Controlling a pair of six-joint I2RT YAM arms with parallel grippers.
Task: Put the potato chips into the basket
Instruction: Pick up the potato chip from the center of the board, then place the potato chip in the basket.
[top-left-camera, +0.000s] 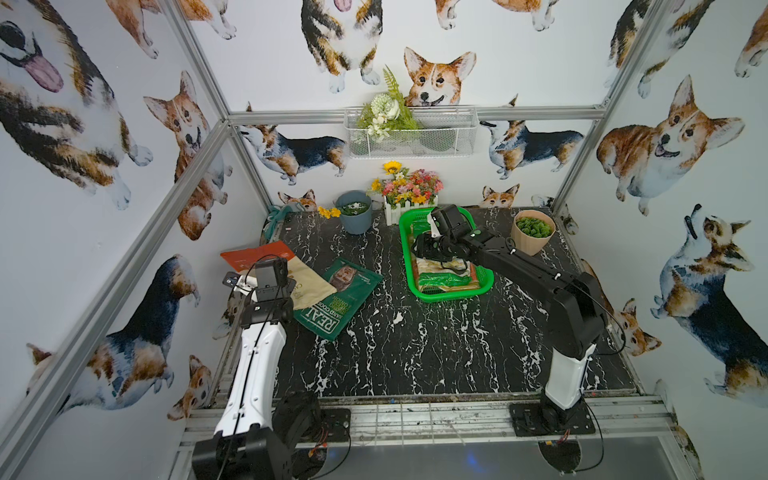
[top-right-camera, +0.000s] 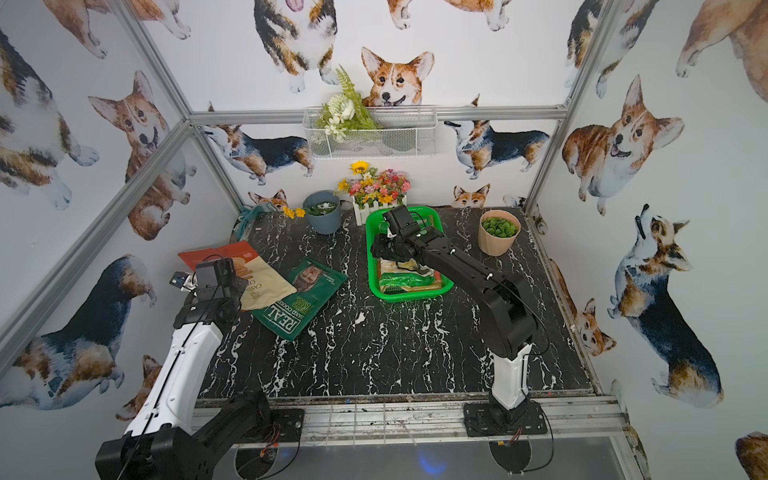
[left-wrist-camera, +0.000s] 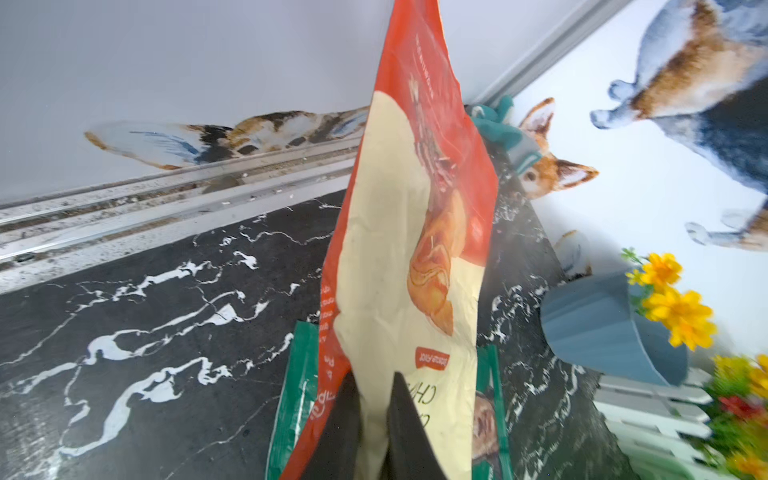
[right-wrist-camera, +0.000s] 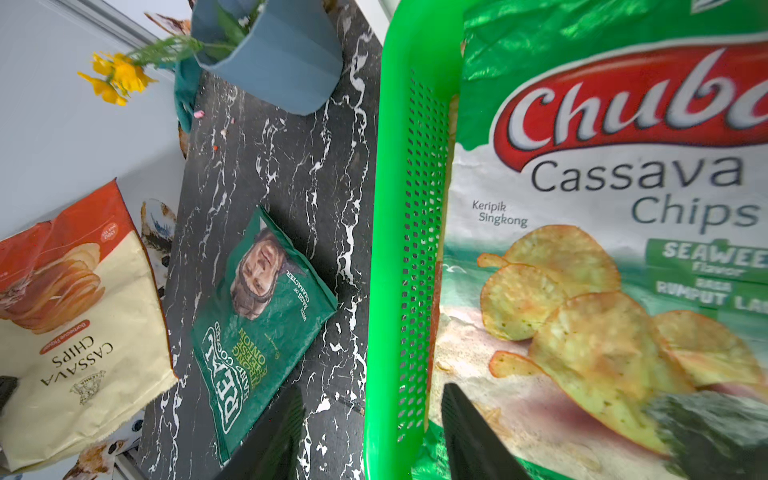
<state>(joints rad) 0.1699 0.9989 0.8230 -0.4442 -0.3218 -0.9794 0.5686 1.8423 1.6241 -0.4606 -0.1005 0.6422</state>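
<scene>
- The green basket (top-right-camera: 399, 296) stands on the black marbled counter (top-right-camera: 395, 353) and holds stacked chip bags (top-right-camera: 409, 280); the right arm (top-right-camera: 478, 274) reaches over it.
- The orange-and-cream bag (top-right-camera: 266, 280) overlaps the dark green "REAL" bag (top-right-camera: 303, 295).
- The left arm (top-right-camera: 178, 374) covers the orange-and-cream bag's near corner.

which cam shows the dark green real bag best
Right wrist view: the REAL bag is nearly whole, print readable. Both top views show it small; the left wrist shows only edges behind the orange-and-cream bag.

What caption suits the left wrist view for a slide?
Jaws of the left gripper shut on the orange-and-cream bag above the dark green bag and marble table.
</scene>
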